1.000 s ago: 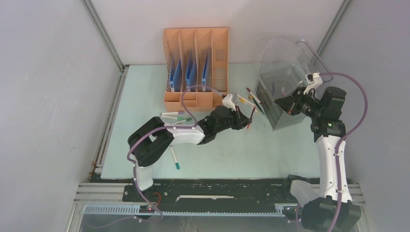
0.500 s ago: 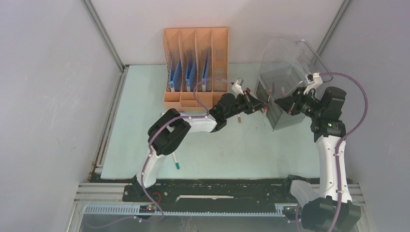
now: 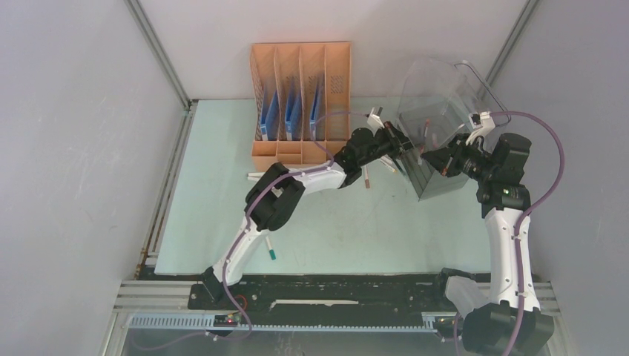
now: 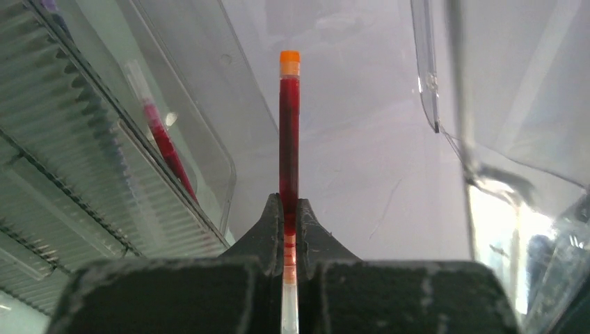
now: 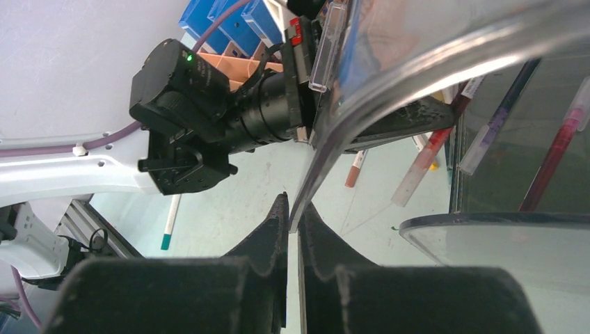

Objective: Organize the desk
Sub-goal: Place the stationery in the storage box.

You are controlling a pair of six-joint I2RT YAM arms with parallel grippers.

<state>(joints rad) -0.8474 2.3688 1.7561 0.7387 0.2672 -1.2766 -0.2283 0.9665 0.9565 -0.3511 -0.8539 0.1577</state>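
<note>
- The desk (image 3: 222, 170), a flat matte tabletop in pale mint green, is filling the middle of the top view, with smooth grey walls around three sides and a black rail along its front edge.
- The left gripper (image 4: 289, 209) is clenching a red pen (image 4: 289, 139) between its black, rough-grained jaws. The pen is a slim straight cylinder with an orange end, and it is pointing away from the wrist into the mouth of the clear container.
- The right gripper (image 5: 292, 212) is pinching the thin curved edge of the clear smoky plastic drawer bin (image 3: 438, 111), its two dark wedge-shaped jaws pressed to either face of the glossy sheet.
- That bin is standing near the tabletop's back right corner. Its walls are transparent with fine ribbing on one face, and its open top is rounded.
- Inside the bin, a second red pen (image 4: 163, 139) is leaning behind the ribbed wall, and the right wrist view is showing a purple-barrelled pen (image 5: 497, 122) beside another red one (image 5: 556, 160).
- An orange file rack (image 3: 300, 96) with four upright slots and lattice sides is sitting at the tabletop's back edge, holding flat blue folders (image 3: 271, 115).
- A white pen with a teal tip (image 3: 268, 248) is lying near the front edge, partly under the left arm.
- A few more thin pens (image 3: 256, 176) are lying just in front of the rack's left corner.
</note>
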